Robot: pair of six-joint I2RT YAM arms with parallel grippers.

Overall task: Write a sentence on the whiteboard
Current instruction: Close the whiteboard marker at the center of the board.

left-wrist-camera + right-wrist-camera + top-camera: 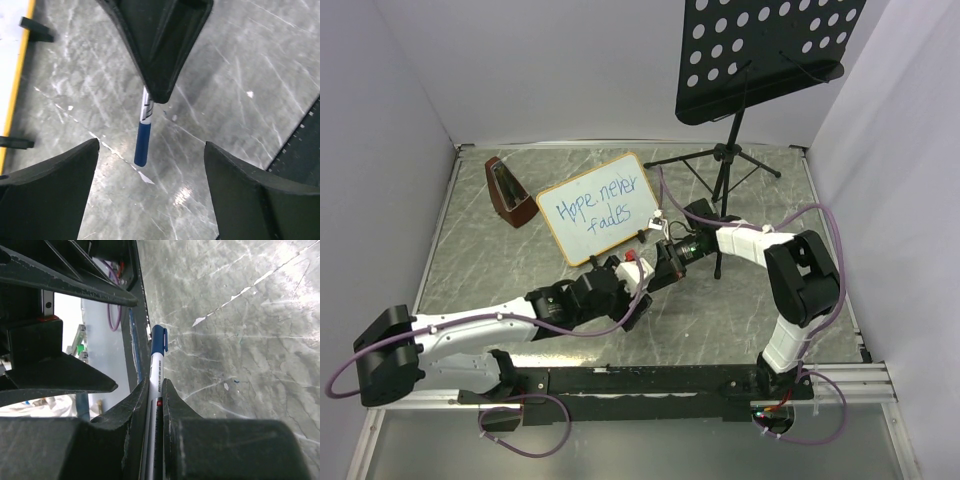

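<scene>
From above, the whiteboard (585, 240) stands on the far left-centre of the table (500, 270), leaning back. Its long axis runs from near-left to far-right. The sentence (595, 207), "Hope never fades", follows that axis in two blue lines. My left gripper (642, 272) and right gripper (667, 258) meet just off its near-right corner. I judge the board light and stiff but tippy on its small feet. Its glossy face would smear, so I would hold it by the frame only.

From my left wrist, my fingers (50, 190) stand wide apart with nothing between them. Beyond them the marker (143, 131) hangs from my right gripper (160, 50), its blue end pointing toward the gap. The board's frame (15, 85) runs along the left edge, well clear of the marker.

From my right wrist, my jaws are pinched together on the marker's barrel (156, 375). Its long axis runs straight out along my fingers, and the cap (159, 337) is on. It looks light, stiff and smooth, so it could slip, and mid-barrel seems the surest hold.
</scene>
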